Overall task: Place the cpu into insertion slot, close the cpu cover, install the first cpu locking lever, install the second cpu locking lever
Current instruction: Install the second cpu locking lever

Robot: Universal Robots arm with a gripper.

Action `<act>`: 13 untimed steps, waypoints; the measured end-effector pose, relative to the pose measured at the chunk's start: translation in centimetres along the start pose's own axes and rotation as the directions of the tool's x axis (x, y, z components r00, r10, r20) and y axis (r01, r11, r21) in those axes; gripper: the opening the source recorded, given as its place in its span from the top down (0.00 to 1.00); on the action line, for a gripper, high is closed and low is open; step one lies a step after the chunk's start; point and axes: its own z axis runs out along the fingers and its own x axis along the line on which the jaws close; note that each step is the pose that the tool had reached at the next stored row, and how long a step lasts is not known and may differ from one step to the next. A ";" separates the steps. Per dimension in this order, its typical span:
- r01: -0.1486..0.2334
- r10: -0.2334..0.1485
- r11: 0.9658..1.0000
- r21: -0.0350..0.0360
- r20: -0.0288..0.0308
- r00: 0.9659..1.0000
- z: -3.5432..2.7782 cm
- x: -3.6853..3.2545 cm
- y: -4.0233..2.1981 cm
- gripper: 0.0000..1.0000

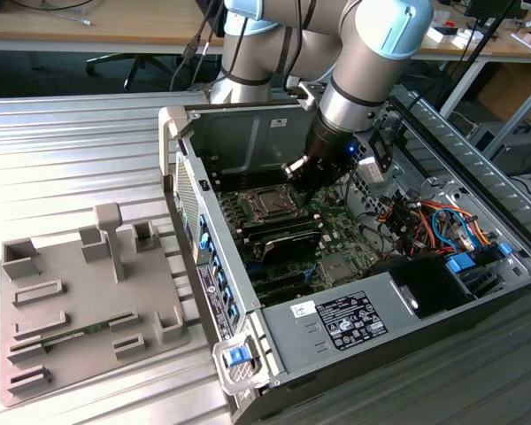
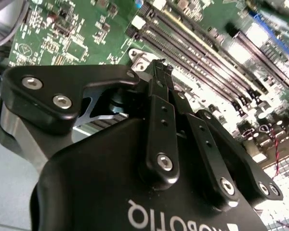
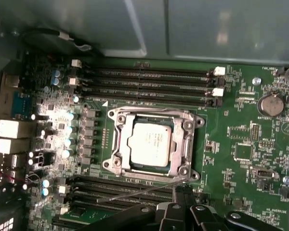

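Fingers pressed together on nothing, the black gripper [image 3: 183, 192] hovers at the near corner of the silvery square metal cpu cover [image 3: 154, 115], closed flat over the silver-topped square cpu [image 3: 150, 143] seated in its socket; a thin wire lever [image 3: 144, 192] slants beside the fingertips.

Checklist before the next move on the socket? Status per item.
1. Chip seated: ok. Chip lies flat in the socket, silver side up.
2. Cover closed: ok. Cover lies down around the chip.
3. Near lever latched: not ok. Near lever angles away from the socket edge across the memory slots.
4. Second lever latched: cannot tell.
5. Tool placed: ok. Tool is shut, tips at the socket corner by the near lever's end.
6. Tool touching the near lever: cannot tell.
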 end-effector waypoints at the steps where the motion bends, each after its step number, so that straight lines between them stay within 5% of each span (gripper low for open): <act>1: 0.000 0.000 1.000 0.000 0.000 1.000 0.25 0.00 -0.09 0.89; 5: 0.000 0.000 1.000 0.000 0.000 1.000 1.30 -0.01 -0.17 0.89; 13: 0.000 0.000 1.000 0.000 0.000 1.000 2.20 -0.03 -0.23 0.89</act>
